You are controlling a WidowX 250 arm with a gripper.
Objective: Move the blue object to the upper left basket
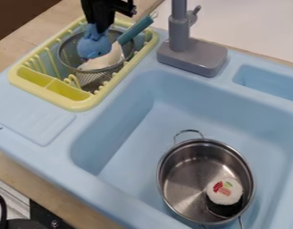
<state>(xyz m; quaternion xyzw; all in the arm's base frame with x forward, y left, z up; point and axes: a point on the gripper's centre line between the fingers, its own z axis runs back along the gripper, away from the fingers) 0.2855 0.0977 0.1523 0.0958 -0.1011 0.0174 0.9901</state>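
Place step, probably near release: jaws pinched on the blue object (94, 47), hanging directly below them, over the mesh strainer (93, 79) in the yellow basket (77, 106). Next should be: lower slightly, spread jaws, lift clear.

Wooden tabletop (31, 32), white surface (250, 22)

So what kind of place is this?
Looks like a toy kitchen, at its sink: a light blue basin with a grey faucet beside it, a yellow dish rack on the ledge, and a steel pot in the basin.
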